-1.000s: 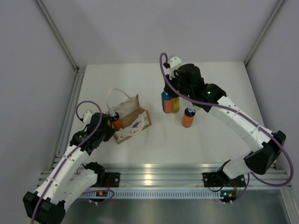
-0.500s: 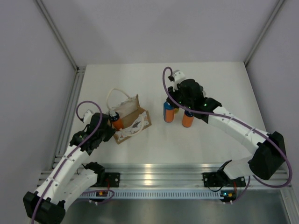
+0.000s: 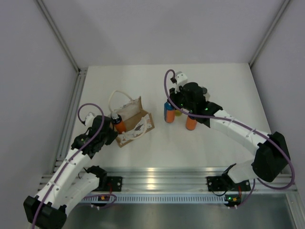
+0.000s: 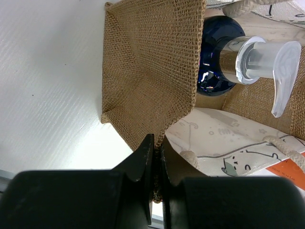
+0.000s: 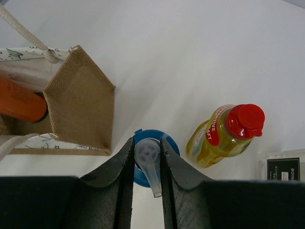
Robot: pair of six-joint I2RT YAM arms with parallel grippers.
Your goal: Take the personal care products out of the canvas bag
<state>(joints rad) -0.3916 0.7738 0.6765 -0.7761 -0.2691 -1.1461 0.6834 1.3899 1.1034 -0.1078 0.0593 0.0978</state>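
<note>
Comparing this moment with the top view a second ago, you will note the right arm has drawn in and come down: the round blue pump bottle (image 5: 153,162) now hangs low over, or already rests on, the white table (image 3: 214,86), whereas it was carried higher and farther back. The right hand (image 5: 146,145) remains narrowly closed on that bottle's pump neck, one finger on each side of the nozzle. Whether the base bears on the surface cannot be confirmed from these views.

Findings on the table: the slim yellow bottle with a red cap (image 5: 224,136) stands just beside the blue one; an orange bottle with a dark cap (image 3: 191,123) stands near both; the corner of a whitish square bottle (image 5: 281,167) shows at the edge of the right wrist view.

The small tan-brown canvas bag with white rope handles (image 3: 136,125) has not shifted. The left hand (image 4: 156,143) is pinched shut on the bag's woven rim, steadying it. One orange bottle with a dark cap and silver pump (image 3: 119,125) is still inside the bag, at its left end.

Assessment: this is the placing step for the fourth product. You should expect release next, and the tight cluster leaves some risk of knocking the yellow bottle on withdrawal. One item would then remain to be removed
</note>
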